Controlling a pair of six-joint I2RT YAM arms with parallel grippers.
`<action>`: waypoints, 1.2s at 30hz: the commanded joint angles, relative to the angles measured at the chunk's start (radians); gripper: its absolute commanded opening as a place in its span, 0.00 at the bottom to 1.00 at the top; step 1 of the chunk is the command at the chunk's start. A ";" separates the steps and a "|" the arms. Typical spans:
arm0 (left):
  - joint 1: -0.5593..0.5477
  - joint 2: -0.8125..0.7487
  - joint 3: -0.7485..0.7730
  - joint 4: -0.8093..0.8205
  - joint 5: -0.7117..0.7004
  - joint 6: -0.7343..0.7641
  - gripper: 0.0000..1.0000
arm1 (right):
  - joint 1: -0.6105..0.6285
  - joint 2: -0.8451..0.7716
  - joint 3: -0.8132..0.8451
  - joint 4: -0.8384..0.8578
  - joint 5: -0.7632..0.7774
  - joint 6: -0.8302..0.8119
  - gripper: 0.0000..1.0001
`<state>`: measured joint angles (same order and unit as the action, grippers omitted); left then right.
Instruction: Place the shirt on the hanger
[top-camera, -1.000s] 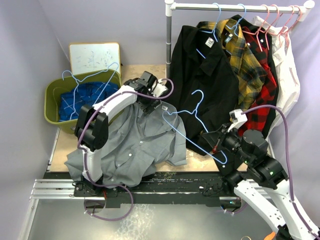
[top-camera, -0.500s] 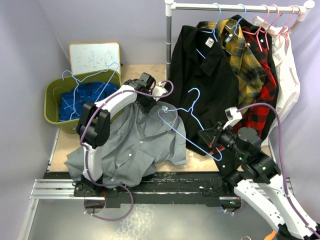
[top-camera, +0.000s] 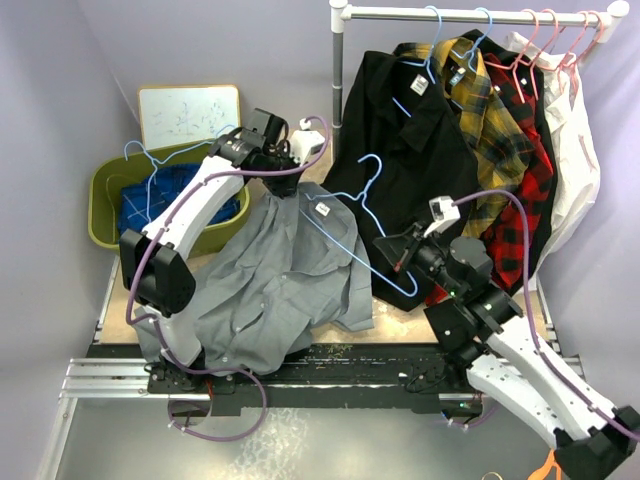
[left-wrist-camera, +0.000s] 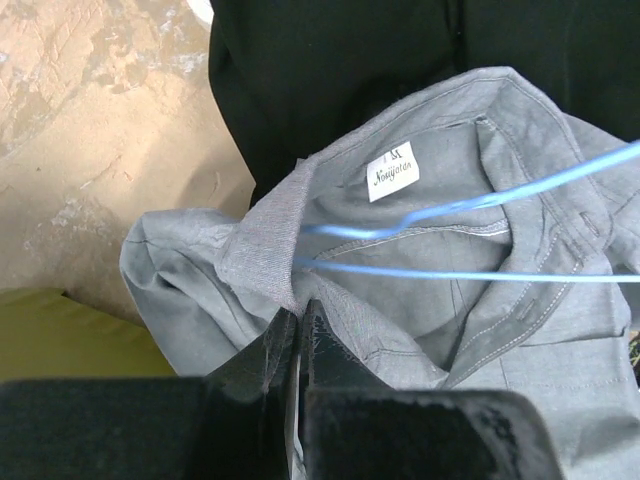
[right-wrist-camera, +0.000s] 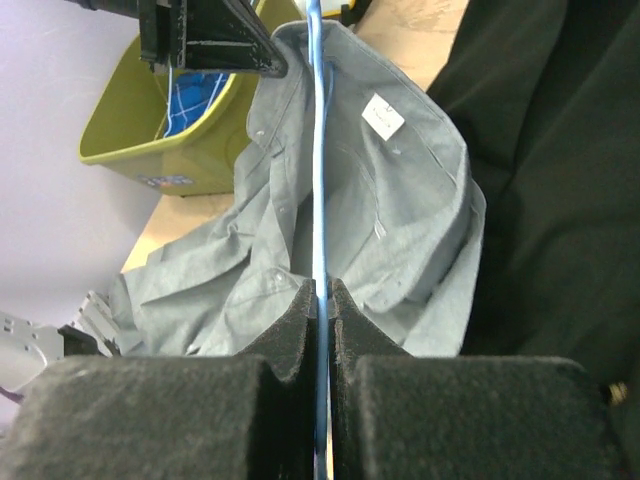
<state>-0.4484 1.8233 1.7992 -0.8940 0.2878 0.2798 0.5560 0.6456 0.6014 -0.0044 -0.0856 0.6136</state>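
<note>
Pinches the shirt (left-wrist-camera: 560, 360) at its collar fabric with the left gripper (left-wrist-camera: 298, 322), pressed together; clamps the hanger (right-wrist-camera: 319, 150) wire in the right gripper (right-wrist-camera: 320, 297), closed tight, one hanger arm inside the collar.

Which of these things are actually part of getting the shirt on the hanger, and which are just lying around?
Part of the job:
- grey shirt, pinched by the left gripper
- light-blue hanger, clamped in the right gripper

Just lying about:
- green bin with a blue garment
- whiteboard
- black shirt, plaid shirts and pink hangers on the rail
</note>
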 joint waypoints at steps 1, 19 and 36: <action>-0.003 -0.032 0.045 -0.029 0.042 -0.023 0.00 | 0.003 0.098 -0.029 0.330 -0.042 0.051 0.00; -0.053 -0.116 0.059 -0.063 0.137 -0.020 0.00 | 0.211 0.412 -0.021 0.645 0.161 0.148 0.00; -0.064 -0.206 -0.179 -0.167 0.415 0.168 0.61 | 0.212 0.513 -0.071 0.878 0.292 0.114 0.00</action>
<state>-0.5106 1.6276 1.7149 -0.9733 0.5331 0.3256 0.7731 1.1702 0.5556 0.7128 0.1223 0.7414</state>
